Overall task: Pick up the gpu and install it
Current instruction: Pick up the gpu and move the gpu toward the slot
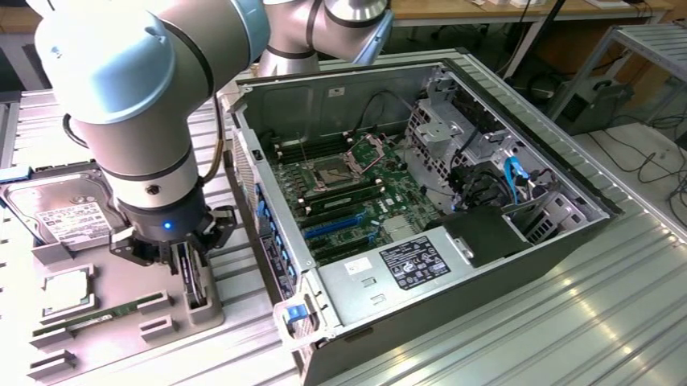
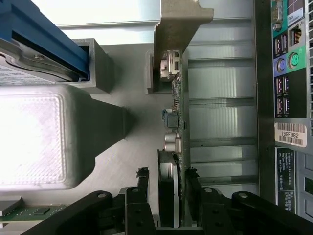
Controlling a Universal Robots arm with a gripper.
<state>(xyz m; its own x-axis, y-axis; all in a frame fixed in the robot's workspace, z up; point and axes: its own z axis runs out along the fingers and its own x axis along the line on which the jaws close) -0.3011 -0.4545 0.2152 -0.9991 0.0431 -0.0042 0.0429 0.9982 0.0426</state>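
The gpu (image 1: 195, 281) is a thin dark card standing on edge in a slot of the grey parts tray (image 1: 118, 273), just off the open computer case's rear side. My gripper (image 1: 183, 259) comes straight down onto it. In the wrist view the gpu (image 2: 172, 103) runs away from the camera, with its silvery bracket (image 2: 178, 24) at the far end. My gripper (image 2: 168, 178) has its black fingers (image 2: 143, 180) on either side of the card near its fan end, not yet shut on it. The card still sits in the tray.
The open computer case (image 1: 558, 241) lies at the exterior view's right, with the motherboard and blue expansion slots (image 1: 333, 227) showing. Its rear port panel (image 2: 288, 73) is close beside the card. The tray also holds a hard drive (image 1: 59, 213), a processor (image 1: 67, 289) and a green memory stick (image 1: 102, 315).
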